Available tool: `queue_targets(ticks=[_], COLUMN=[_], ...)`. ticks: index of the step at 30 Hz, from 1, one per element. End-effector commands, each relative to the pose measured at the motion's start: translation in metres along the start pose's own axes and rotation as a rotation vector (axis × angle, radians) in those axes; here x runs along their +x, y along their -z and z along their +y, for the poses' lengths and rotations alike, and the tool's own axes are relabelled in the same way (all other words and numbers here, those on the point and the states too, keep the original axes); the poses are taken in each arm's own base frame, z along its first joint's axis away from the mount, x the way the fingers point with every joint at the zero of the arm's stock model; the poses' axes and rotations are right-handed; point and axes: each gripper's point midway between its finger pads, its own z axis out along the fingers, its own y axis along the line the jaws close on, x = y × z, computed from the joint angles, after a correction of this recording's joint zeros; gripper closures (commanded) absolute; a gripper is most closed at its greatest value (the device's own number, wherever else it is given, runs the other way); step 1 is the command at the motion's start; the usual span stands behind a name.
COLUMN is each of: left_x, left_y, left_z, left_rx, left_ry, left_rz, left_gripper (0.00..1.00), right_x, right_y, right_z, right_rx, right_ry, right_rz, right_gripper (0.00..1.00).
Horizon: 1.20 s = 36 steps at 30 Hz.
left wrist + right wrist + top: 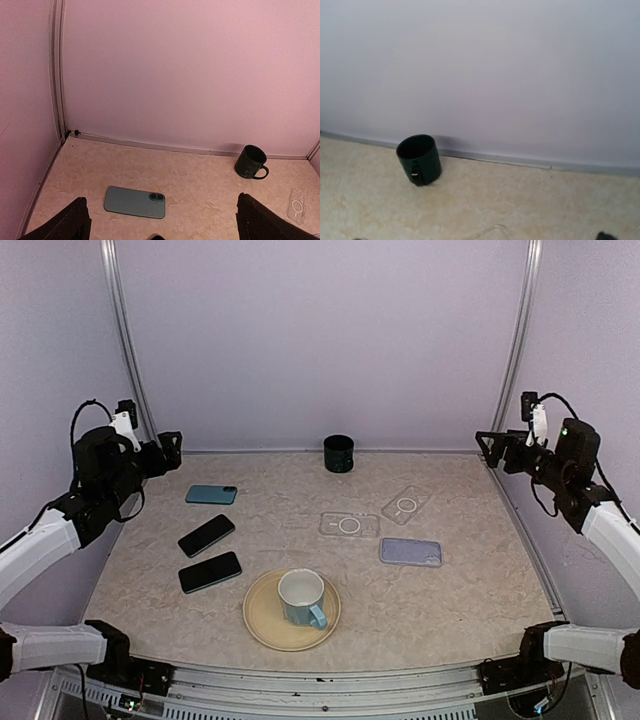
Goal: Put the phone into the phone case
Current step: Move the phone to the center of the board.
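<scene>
Three phones lie flat on the left of the table: a teal phone point(211, 494) point(134, 202) with its back up, and two black phones point(206, 535) point(210, 571) nearer the front. Two clear phone cases point(349, 524) point(406, 504) and a lavender case point(410, 552) lie right of centre. One clear case point(297, 205) shows at the right edge of the left wrist view. My left gripper point(169, 452) point(165, 227) hangs open and empty above the table's left rear, short of the teal phone. My right gripper point(488, 448) is raised at the right rear, open and empty, with both fingertips just point(605, 235) in its wrist view.
A dark green mug point(339, 453) point(251, 162) point(419, 159) stands at the back centre by the wall. A beige plate point(262, 625) carrying a light blue mug point(302, 598) sits at the front centre. Walls close in the back and both sides.
</scene>
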Motion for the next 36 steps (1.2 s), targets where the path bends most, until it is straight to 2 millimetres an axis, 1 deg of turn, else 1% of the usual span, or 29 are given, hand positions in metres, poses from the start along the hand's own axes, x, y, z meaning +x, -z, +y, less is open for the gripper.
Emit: queue_targets(ticks=[1,3,4,7,9,11,12,13,15,16,17,20,23,24,28,30,31,33,34,36], left_x=[-0.016,-0.015,-0.013,-0.006,0.001,0.007,0.01,0.013,0.016,0.019,0.02,0.033,0.049,0.05,0.075,0.083,0.089,0.096,0.096,0.106], left_y=[-0.002,-0.004,-0.007,-0.012,-0.017,-0.018,-0.019,-0.017,-0.014,-0.013,-0.013,-0.019,-0.027,-0.029,-0.043,-0.048,-0.05,-0.053,-0.055,-0.061], left_z=[0.003,0.0,-0.001,-0.001,0.002,0.0,0.001,-0.004,0.001,0.003,0.003,0.0,-0.009,-0.013,-0.023,-0.031,-0.036,-0.047,-0.048,-0.057], left_rx=[-0.013,-0.001,0.007,-0.004,-0.011,0.054,0.081,0.143,0.168,0.165,0.162,0.137,0.113,0.11,0.074,0.079,0.083,0.096,0.08,0.068], left_ry=[0.107,0.141,0.153,0.215,0.28,0.315,0.343,0.37,0.443,0.458,0.463,0.45,0.411,0.397,0.349,0.335,0.325,0.305,0.288,0.246], left_rz=[-0.052,-0.041,-0.029,0.022,0.073,0.11,0.113,0.126,0.114,0.111,0.115,0.168,0.241,0.256,0.356,0.39,0.412,0.445,0.452,0.503], left_gripper=[0.01,0.01,0.01,0.01,0.01,0.01,0.01,0.01,0.01,0.01,0.01,0.01,0.01,0.01,0.01,0.01,0.01,0.01,0.01,0.01], right_x=[-0.01,-0.004,-0.001,0.004,0.009,0.016,0.021,0.027,0.039,0.05,0.056,0.063,0.066,0.07,0.084,0.09,0.096,0.114,0.121,0.132], right_y=[-0.014,-0.017,-0.019,-0.022,-0.022,-0.022,-0.024,-0.026,-0.034,-0.039,-0.041,-0.041,-0.043,-0.045,-0.057,-0.062,-0.065,-0.071,-0.073,-0.074], right_z=[-0.009,-0.014,-0.012,0.008,0.016,0.021,0.021,0.021,0.023,0.023,0.024,0.022,0.021,0.022,0.025,0.019,0.015,0.005,0.003,0.002], right_rx=[0.034,0.06,0.047,-0.074,-0.126,-0.162,-0.162,-0.17,-0.193,-0.201,-0.21,-0.2,-0.193,-0.205,-0.188,-0.136,-0.103,-0.037,-0.012,0.024], right_ry=[-0.175,-0.24,-0.256,-0.218,-0.213,-0.235,-0.255,-0.275,-0.31,-0.33,-0.344,-0.373,-0.419,-0.434,-0.436,-0.42,-0.418,-0.413,-0.409,-0.406], right_rz=[-0.016,0.015,0.032,0.069,0.075,0.085,0.099,0.119,0.178,0.22,0.238,0.235,0.233,0.252,0.305,0.321,0.35,0.435,0.467,0.52], right_gripper=[0.0,0.0,0.0,0.0,0.0,0.0,0.0,0.0,0.0,0.0,0.0,0.0,0.0,0.0,0.0,0.0,0.0,0.0,0.0,0.0])
